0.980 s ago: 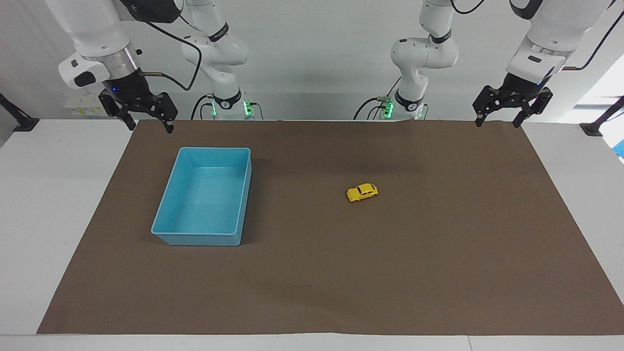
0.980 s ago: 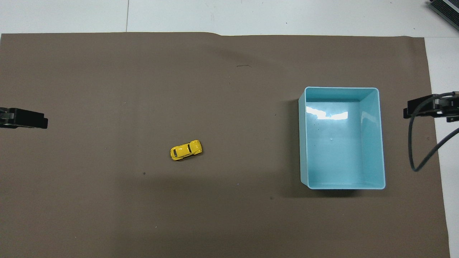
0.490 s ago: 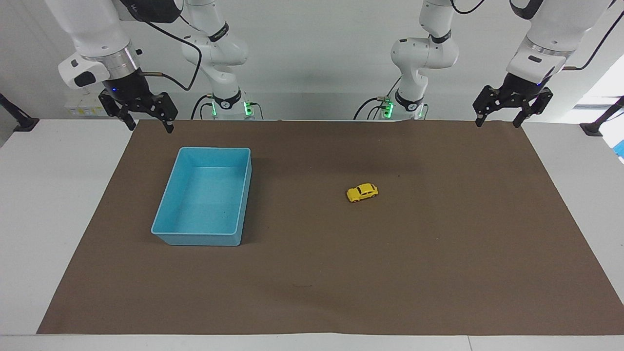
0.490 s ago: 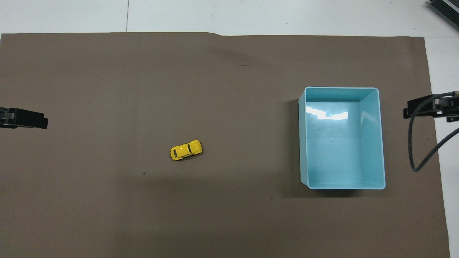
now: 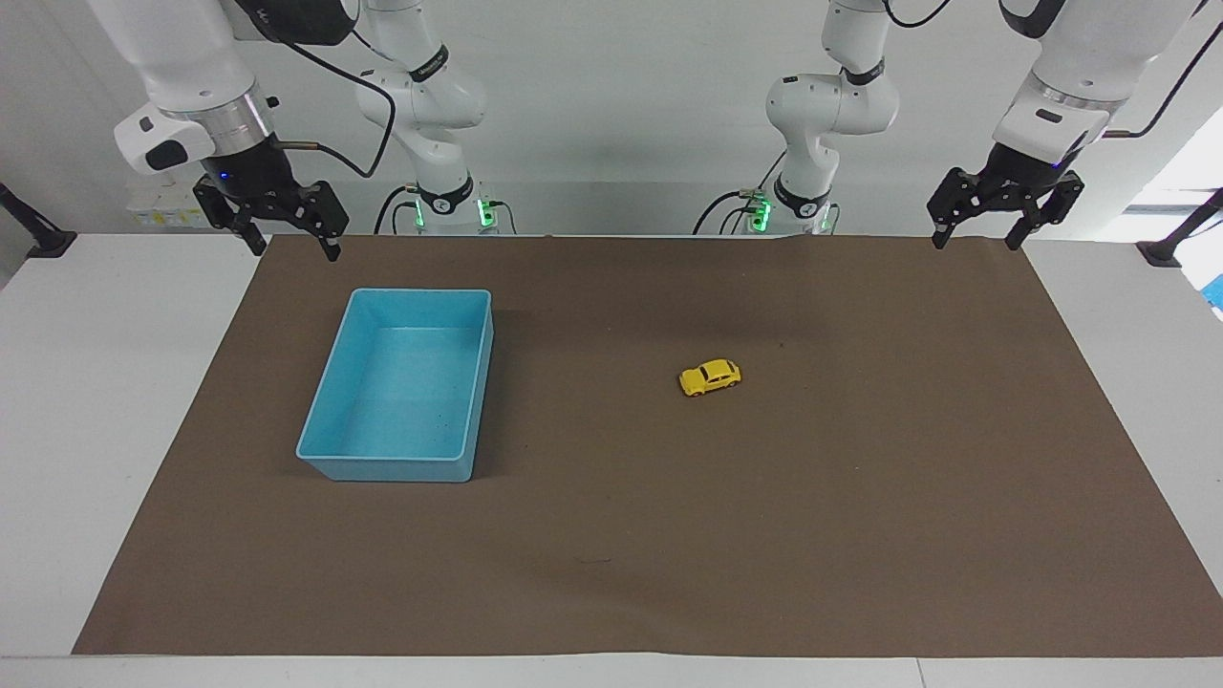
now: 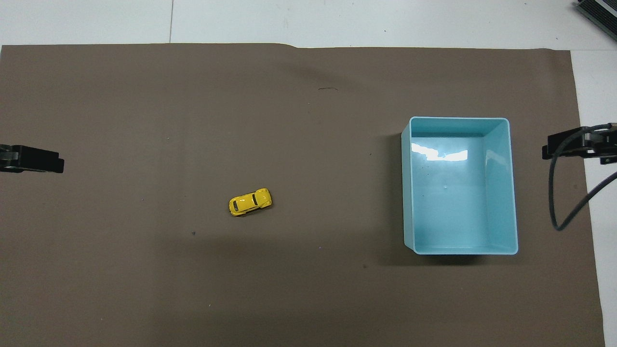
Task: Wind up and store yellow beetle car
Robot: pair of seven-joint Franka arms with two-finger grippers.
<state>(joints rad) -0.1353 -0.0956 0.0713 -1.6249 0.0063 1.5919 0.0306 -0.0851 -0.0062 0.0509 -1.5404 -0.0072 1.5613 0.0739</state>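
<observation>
Yellow beetle car (image 5: 710, 377) on brown mat (image 5: 860, 535), on its wheels, well apart from blue bin (image 5: 330, 420), toward left arm's end. Left gripper (image 5: 980, 237) and right gripper (image 5: 291, 247) raised over mat's corners, fingers spread, holding nothing.

Nothing has changed: the right gripper (image 5: 291, 239) is still raised over the robots' edge of the brown mat (image 5: 611, 573).
</observation>
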